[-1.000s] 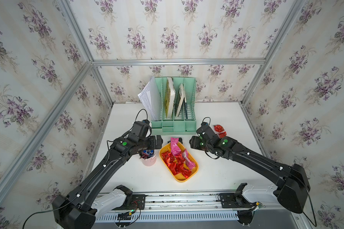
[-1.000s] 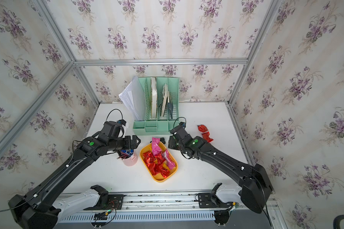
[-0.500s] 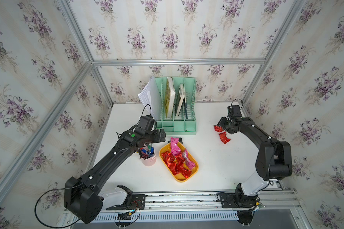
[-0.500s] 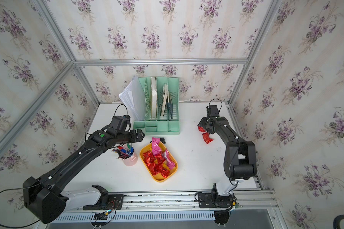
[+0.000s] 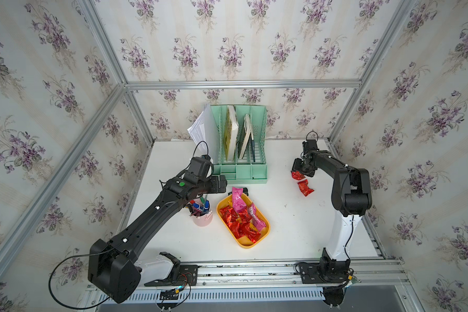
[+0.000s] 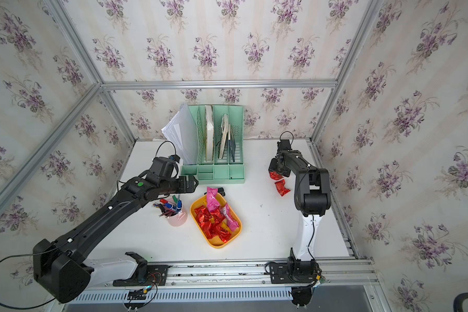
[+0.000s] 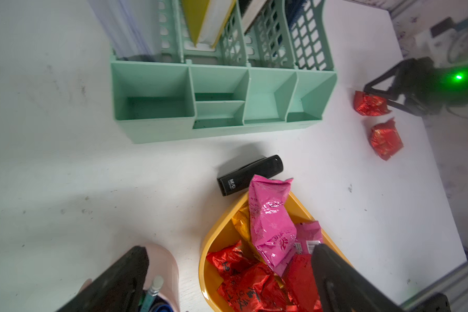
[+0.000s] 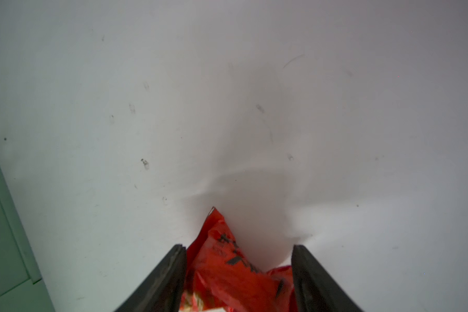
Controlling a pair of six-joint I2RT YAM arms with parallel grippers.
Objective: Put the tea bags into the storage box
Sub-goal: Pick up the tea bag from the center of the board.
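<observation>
Lengthwise diagonal, the storage box

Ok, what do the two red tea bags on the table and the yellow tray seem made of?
Red tea bags: probably thin metallic foil, shiny, judging by sharp crinkles and bright glints. Yellow tray: likely moulded plastic, smooth and slightly glossy, with rounded corners and even colour.

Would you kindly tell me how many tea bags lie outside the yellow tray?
2: one red sachet between the right pincer's open jaws, a second sachet on the table beside it.
</observation>
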